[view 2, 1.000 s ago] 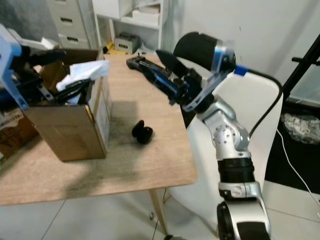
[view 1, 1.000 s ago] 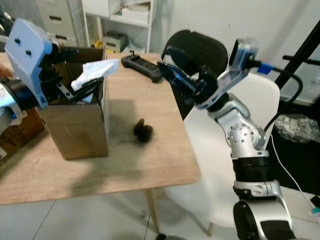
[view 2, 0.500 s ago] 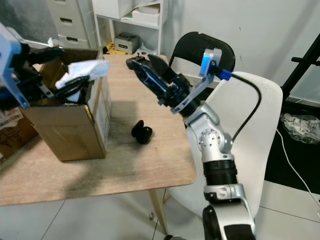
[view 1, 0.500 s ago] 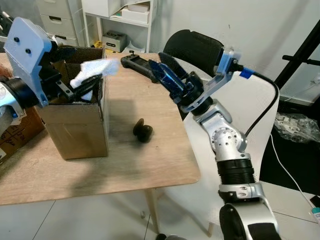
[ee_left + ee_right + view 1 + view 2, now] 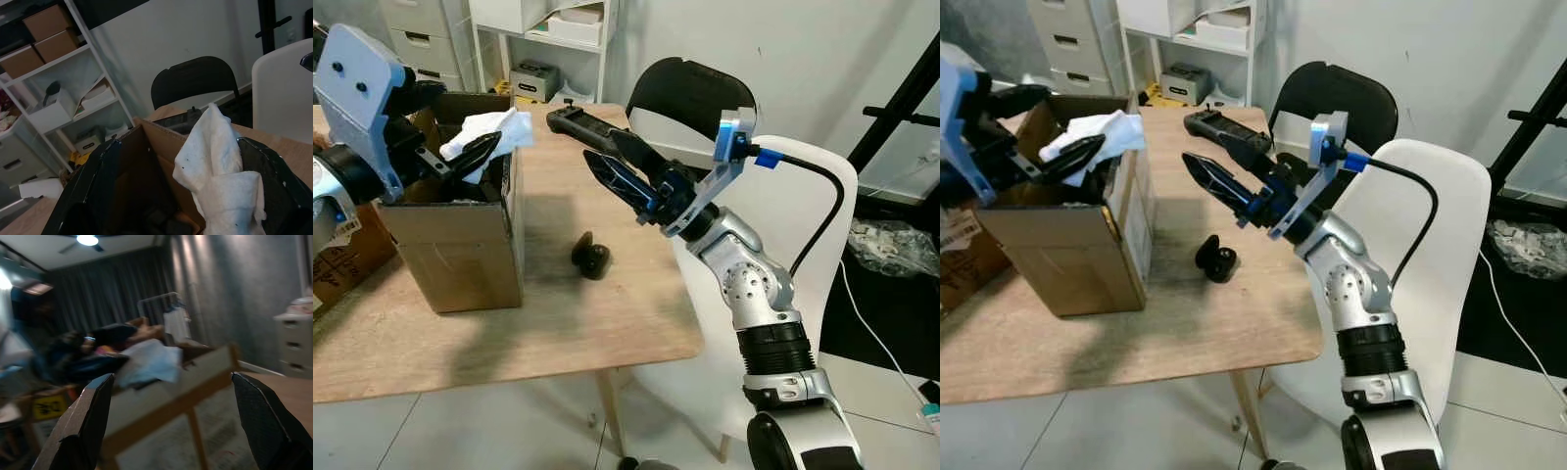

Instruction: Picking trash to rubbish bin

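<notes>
Left gripper (image 5: 475,157) is open, with a crumpled white tissue (image 5: 489,132) hanging on one finger right over the open top of the cardboard box (image 5: 460,245) that serves as the bin. This looks like the drop step: the call now is to get the tissue off that finger so it falls inside, not onto the rim it hangs close to.

Right gripper (image 5: 1209,176) hovers above the table with its fingers spread and empty, pointing toward the box. Below it a small dark object (image 5: 1215,260) lies on the wooden table (image 5: 607,323), probably more trash, though it's too small to identify. A black handheld device (image 5: 579,124) rests near the far edge.

Around the table: a black chair (image 5: 700,93), a white chair (image 5: 822,196), white shelving (image 5: 563,29) behind and pale floor tiles
</notes>
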Motion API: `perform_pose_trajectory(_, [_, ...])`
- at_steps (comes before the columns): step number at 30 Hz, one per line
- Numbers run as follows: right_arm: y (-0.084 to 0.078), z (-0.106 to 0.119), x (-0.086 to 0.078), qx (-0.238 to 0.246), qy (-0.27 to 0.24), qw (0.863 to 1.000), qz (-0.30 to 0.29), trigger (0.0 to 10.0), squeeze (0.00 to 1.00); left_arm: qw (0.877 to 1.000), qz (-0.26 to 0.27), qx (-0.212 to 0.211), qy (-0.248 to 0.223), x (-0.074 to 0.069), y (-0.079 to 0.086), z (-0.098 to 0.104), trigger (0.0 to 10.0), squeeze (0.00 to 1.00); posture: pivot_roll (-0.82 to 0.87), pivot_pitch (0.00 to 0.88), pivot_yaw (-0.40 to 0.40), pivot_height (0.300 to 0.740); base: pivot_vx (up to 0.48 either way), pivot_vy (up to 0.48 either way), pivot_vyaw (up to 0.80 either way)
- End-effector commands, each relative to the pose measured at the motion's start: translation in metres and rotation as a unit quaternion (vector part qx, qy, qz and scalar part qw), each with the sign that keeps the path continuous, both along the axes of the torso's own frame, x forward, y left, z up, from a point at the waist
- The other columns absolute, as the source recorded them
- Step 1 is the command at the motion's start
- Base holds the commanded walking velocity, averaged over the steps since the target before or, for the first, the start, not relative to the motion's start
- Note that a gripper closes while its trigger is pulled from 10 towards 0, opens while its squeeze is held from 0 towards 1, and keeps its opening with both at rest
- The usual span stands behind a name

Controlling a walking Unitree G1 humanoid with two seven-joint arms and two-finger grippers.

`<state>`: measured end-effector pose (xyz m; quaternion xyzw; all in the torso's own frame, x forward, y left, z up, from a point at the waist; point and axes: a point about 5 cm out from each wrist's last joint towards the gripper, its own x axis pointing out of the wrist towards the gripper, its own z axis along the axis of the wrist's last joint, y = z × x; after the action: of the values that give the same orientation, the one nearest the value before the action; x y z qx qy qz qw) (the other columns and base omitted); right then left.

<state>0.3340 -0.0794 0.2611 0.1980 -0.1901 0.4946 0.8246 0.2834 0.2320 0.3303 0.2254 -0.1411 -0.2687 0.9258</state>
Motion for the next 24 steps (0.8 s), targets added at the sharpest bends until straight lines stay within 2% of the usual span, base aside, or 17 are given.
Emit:
perform_pose_trajectory(1, [0.001, 0.001, 0.002, -0.008, -0.003, 1.000, -0.011, 10.0, 0.00, 1.000, -0.001, -0.010, -0.011, 0.001, -0.001, 0.001, 10.0, 0.00, 0.06, 0.109, -0.034, 0.740, 0.000, 0.000, 0.00])
perform_pose_trajectory(3, [-0.005, 0.006, 0.009, 0.017, 0.008, 0.999, -0.047, 10.0, 0.00, 1.000, 0.024, -0.009, -0.012, 0.003, 0.005, 0.000, 10.0, 0.00, 0.06, 0.109, -0.034, 0.740, 0.000, 0.000, 0.00])
perform_pose_trajectory(8, [-0.010, 0.012, 0.012, 0.039, 0.010, 0.997, -0.060, 10.0, 0.00, 0.998, 0.057, -0.012, -0.014, 0.006, 0.012, 0.000, 10.0, 0.00, 0.07, 0.103, -0.042, 0.740, 0.000, 0.000, 0.00])
perform_pose_trajectory(16, [-0.008, 0.012, 0.012, 0.036, 0.006, 0.997, -0.064, 10.0, 0.00, 0.998, 0.065, -0.009, -0.011, 0.008, 0.014, 0.000, 10.0, 0.00, 0.07, 0.099, -0.039, 0.740, 0.000, 0.000, 0.00])
perform_pose_trajectory(24, [-0.007, 0.008, 0.014, 0.029, 0.011, 0.997, -0.075, 10.0, 0.00, 0.998, 0.059, 0.016, -0.004, 0.008, 0.012, -0.004, 10.0, 0.00, 0.07, 0.106, -0.030, 0.740, 0.000, 0.000, 0.00])
